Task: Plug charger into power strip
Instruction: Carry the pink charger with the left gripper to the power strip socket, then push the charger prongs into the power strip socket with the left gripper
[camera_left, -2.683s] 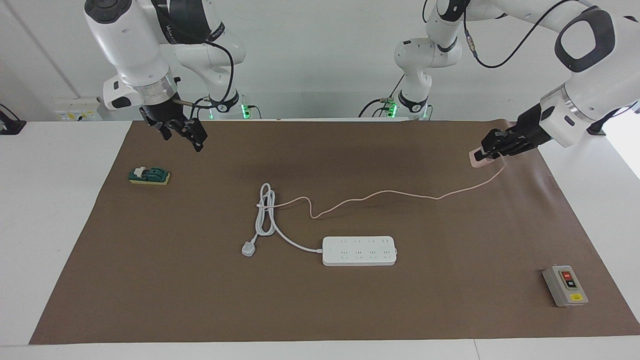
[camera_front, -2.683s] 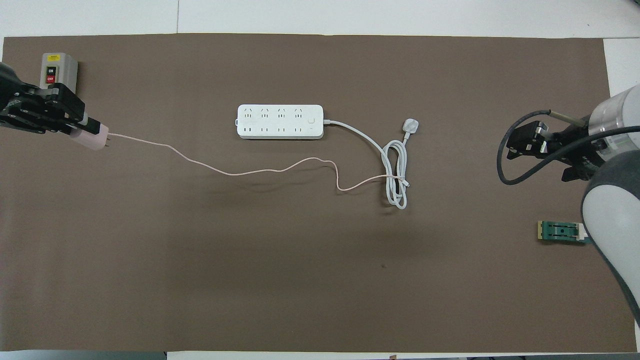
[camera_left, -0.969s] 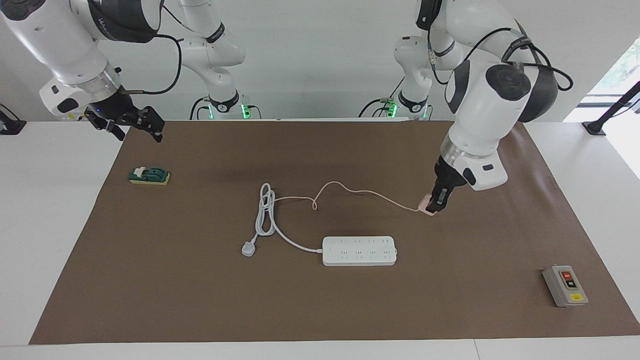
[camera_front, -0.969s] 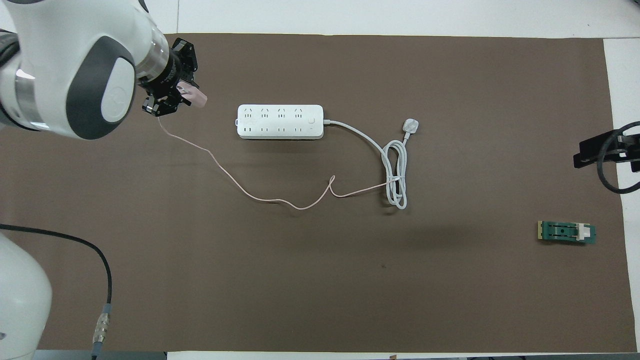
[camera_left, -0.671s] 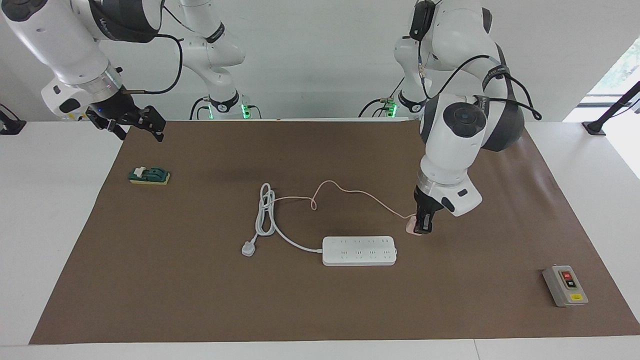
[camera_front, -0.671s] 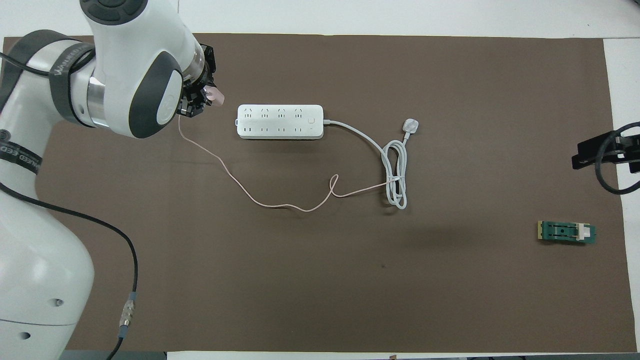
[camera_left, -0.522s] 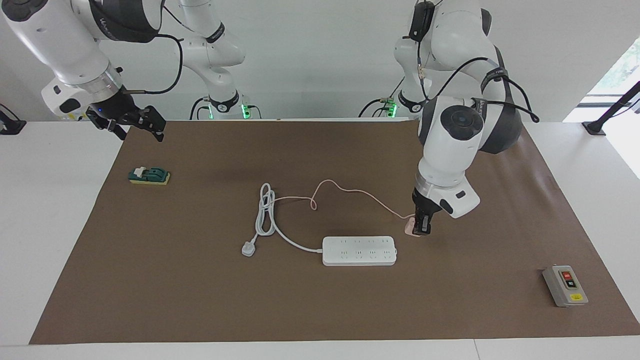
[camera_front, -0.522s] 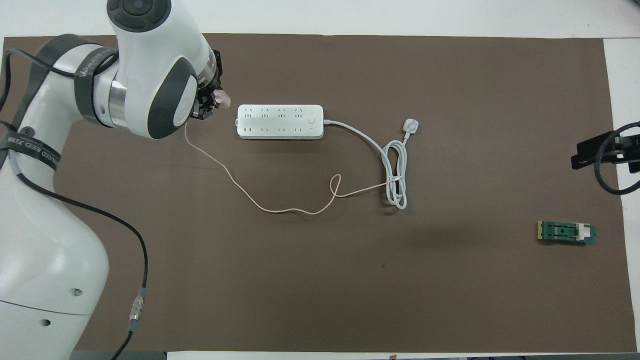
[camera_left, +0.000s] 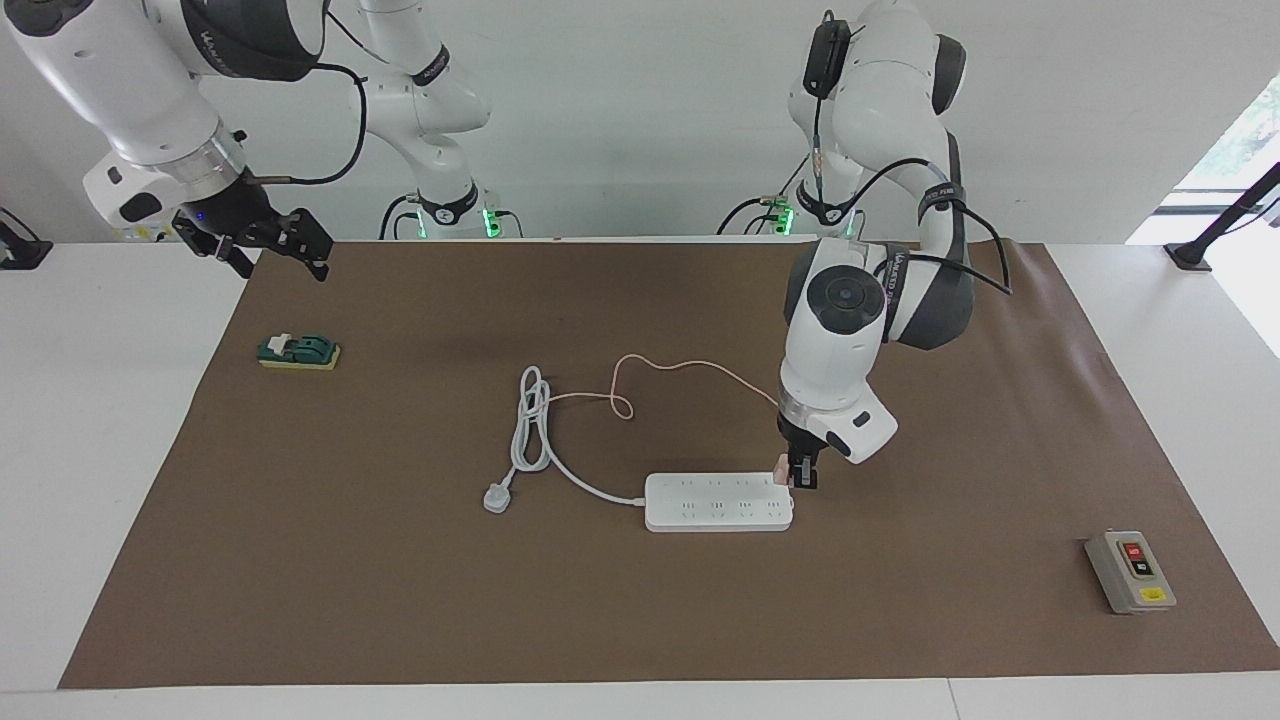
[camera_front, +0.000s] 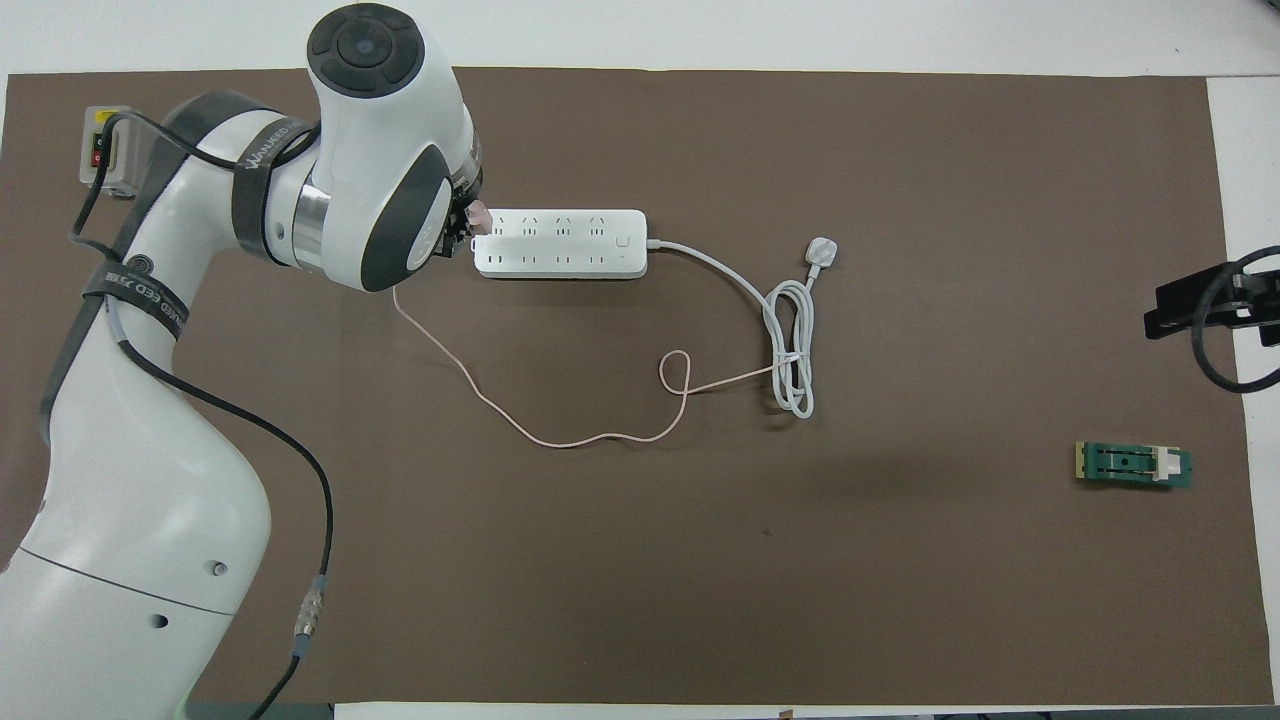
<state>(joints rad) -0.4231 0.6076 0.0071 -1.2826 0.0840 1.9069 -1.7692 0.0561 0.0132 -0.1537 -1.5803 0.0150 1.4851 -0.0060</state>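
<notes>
Although the small pale-pink cube-shaped charger (camera_left: 782, 466) looks light and rigid, its smooth plastic faces could slip, so the sound hold is across two flat side faces, clear of the prongs, which is roughly how the left gripper (camera_left: 801, 478) has it, its jaws clenched on the cube. The charger hangs over the end of the long flat white power strip (camera_left: 718, 502) at the strip's 3 o'clock in the facing view, toward the left arm's end of the table (camera_left: 640, 620); whether the prongs already touch a socket cannot be told. The thin pink cable (camera_front: 560, 440) is limp and trails in loose curves and a small loop to the bundled thick white cord (camera_front: 790, 345), so it should drag little, though it could snag there. The strip itself is light and lies loose on the brown mat, so a skewed push would likely slide it instead of seating the prongs; a straight downward press is called for. The right gripper (camera_left: 268, 240) waits over the mat's right-hand edge in the overhead view, jaws released, near the green block (camera_left: 298, 352).
</notes>
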